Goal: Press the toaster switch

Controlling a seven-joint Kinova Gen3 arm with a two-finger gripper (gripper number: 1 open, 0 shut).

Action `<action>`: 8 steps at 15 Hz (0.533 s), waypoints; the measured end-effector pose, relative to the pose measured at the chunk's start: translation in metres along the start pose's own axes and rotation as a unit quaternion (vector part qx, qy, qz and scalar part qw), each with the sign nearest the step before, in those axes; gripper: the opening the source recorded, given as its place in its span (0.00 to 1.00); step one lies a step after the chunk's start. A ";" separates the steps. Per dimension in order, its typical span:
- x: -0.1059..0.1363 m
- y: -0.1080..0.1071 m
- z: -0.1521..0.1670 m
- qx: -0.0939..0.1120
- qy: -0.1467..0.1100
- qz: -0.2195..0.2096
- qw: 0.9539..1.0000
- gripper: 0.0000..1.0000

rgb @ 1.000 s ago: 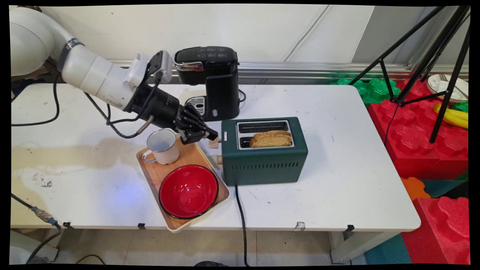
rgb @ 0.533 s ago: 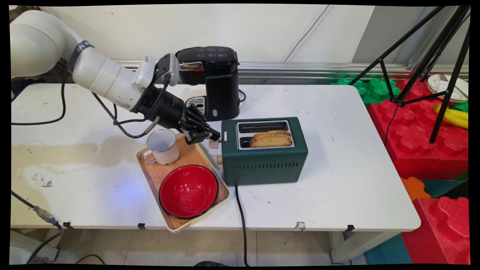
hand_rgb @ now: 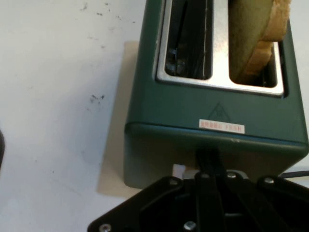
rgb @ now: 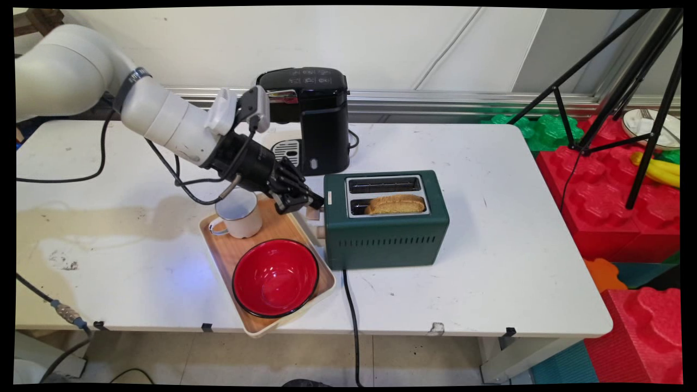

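One pincer (rgb: 315,203) presses against the toaster's (rgb: 386,239) left end.

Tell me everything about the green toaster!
The toaster is a dark green box, metal by its look, with a shiny silver top plate and two slots. A slice of bread sits low in the near slot; the far slot is empty. Vent slits run along its front. A black cord trails off the table's near edge. It stands upright on the white table, beside a wooden tray. The gripper is at its left end, at the lever.

Dk green toaster (rgb: 385,234), golden-brown toast (rgb: 396,204), red bowl (rgb: 275,277) w/ blk rim, white mug (rgb: 239,216), blk coffee maker (rgb: 316,117).
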 end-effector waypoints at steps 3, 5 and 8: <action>-0.003 0.001 0.006 -0.003 -0.003 0.004 1.000 0.00; -0.005 0.001 0.011 -0.004 -0.006 0.007 1.000 0.00; -0.009 0.002 0.016 -0.007 -0.009 0.012 1.000 0.00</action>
